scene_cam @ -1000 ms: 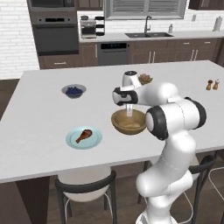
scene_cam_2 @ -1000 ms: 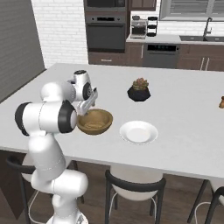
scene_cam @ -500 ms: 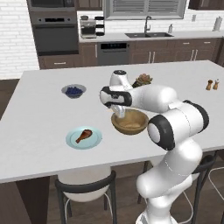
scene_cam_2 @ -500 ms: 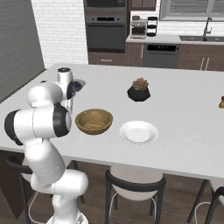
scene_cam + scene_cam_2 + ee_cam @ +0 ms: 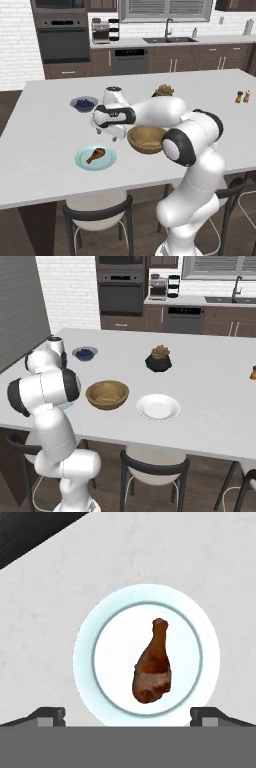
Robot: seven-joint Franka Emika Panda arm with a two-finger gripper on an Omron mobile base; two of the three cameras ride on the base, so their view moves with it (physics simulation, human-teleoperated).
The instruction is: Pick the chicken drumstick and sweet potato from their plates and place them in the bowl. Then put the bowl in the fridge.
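Observation:
The chicken drumstick [image 5: 95,155] lies on the pale blue plate [image 5: 80,160] near the counter's front left. My gripper [image 5: 111,133] hangs open just above and behind that plate, holding nothing. In the hand view the drumstick [image 5: 152,669] lies in the middle of the plate [image 5: 85,657], thick end toward me, between my spread fingertips [image 5: 50,714]. The wooden bowl [image 5: 147,139] stands right of the gripper, and the white plate [image 5: 158,407] beside the bowl [image 5: 107,394] is bare. A pale tan patch lies low in the bowl; I cannot tell whether it is the sweet potato. The fridge is out of view.
A small grey bowl of blueberries [image 5: 83,103] sits behind the gripper. A black plant pot [image 5: 163,90] stands behind the wooden bowl, and shakers [image 5: 241,96] stand at the far right. Stools line the counter's near edge. Oven and sink run along the back wall.
The arm has swung left from above the wooden bowl to above the pale blue plate. The jaws stayed open and empty.

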